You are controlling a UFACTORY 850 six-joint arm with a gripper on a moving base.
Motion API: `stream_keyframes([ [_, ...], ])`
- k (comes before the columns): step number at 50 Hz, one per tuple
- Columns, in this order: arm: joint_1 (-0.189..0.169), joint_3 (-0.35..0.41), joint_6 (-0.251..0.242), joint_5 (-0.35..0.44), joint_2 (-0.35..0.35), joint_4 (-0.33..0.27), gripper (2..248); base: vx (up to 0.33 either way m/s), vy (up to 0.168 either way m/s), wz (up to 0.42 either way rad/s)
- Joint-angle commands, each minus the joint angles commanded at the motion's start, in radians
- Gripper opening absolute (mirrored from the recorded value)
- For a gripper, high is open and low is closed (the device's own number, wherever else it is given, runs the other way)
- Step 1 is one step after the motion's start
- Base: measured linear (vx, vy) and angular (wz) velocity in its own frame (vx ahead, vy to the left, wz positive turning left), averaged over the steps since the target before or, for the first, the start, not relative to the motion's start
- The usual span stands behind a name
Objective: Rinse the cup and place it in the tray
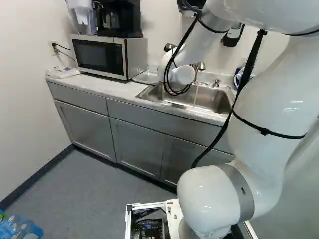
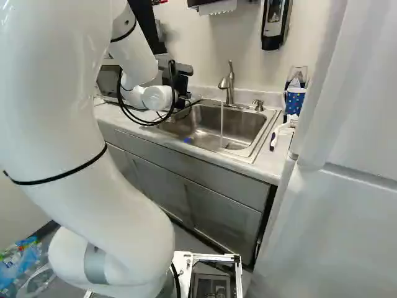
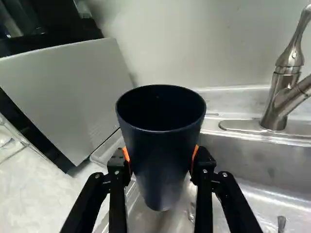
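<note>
"What's at the left?"

"A boxy microwave point(image 1: 99, 57), dark glassy door, smooth pale side, on a table point(image 1: 113, 88) with a mottled, stony top."

"And right of that?"

"The black claw point(image 2: 178, 77), over the sink's left end. In the wrist view its orange pads pinch the cup point(image 3: 160, 141) from both sides. The cup's matte dark blue, round and tapered, upright, mouth up."

"Next?"

"The sink point(image 2: 248, 130), brushed steel with rounded corners. A curvy metal faucet point(image 2: 229, 93) stands behind it, and a thin thread of water point(image 2: 222, 124) falls into the basin, apart from the cup. Then a blue dotted container point(image 2: 294, 101) at the far right."

"Anything hard to make out?"

"The inside of the cup, too dark to read. Its lower walls are partly behind the fingers. There's a pale, rounded rim point(image 3: 101, 154) beside the microwave, mostly hidden; I can't tell if that's the tray."
</note>
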Motion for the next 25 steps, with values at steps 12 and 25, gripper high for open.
stream_keyframes([
  [12,0.000,0.000,-0.126,0.000,0.000,0.000,126,0.000,0.000,0.000],
  [25,0.000,0.000,-0.231,0.000,0.000,0.000,126,0.000,0.000,0.000],
])
